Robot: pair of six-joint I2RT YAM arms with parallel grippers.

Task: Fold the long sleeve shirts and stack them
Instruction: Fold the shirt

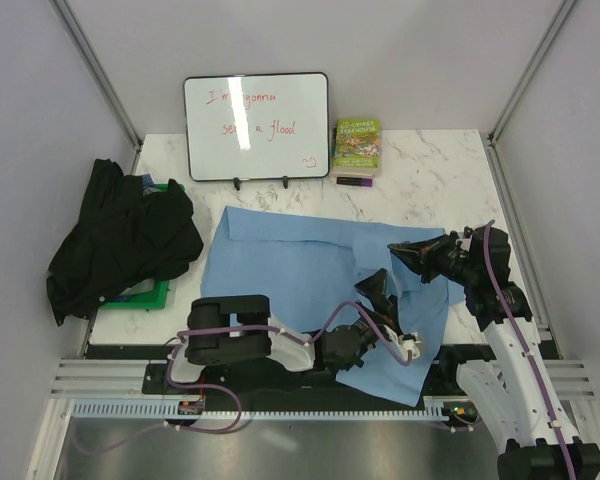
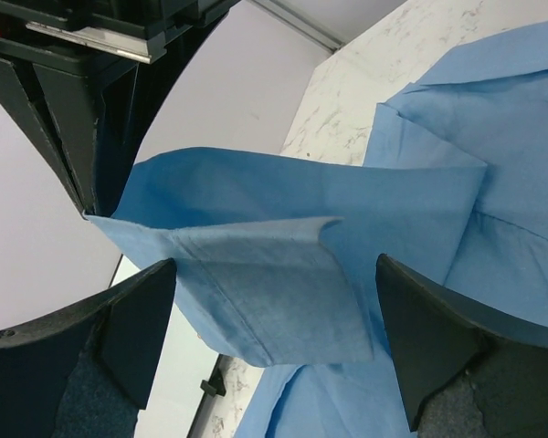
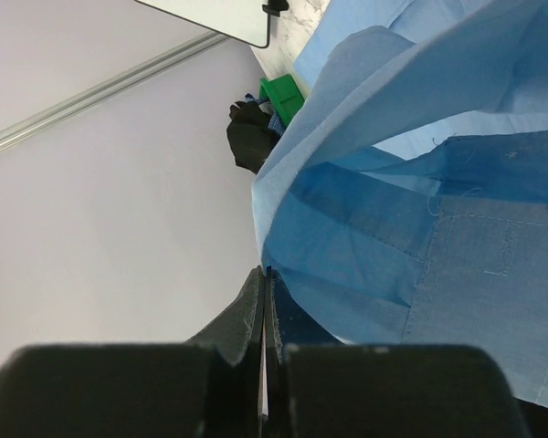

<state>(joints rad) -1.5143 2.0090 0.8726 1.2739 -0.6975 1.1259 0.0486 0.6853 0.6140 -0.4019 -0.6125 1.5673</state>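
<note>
The light blue shirt (image 1: 290, 270) lies spread across the middle of the table, with a flap lifted at its right side. My right gripper (image 1: 400, 250) is shut on a raised edge of it (image 3: 365, 219), and its jaws meet on the cloth (image 3: 267, 274). My left gripper (image 1: 373, 288) is open just below. A folded cuff of the blue shirt (image 2: 274, 301) hangs between its wide-apart fingers (image 2: 128, 319), and I cannot tell whether they touch it. The black shirt (image 1: 120, 240) lies crumpled at the left, and also shows in the right wrist view (image 3: 251, 137).
The black shirt is draped over a green bin (image 1: 150, 295) at the table's left edge. A whiteboard (image 1: 257, 127) and a green-covered book (image 1: 356, 147) stand at the back. Grey walls enclose the table on three sides.
</note>
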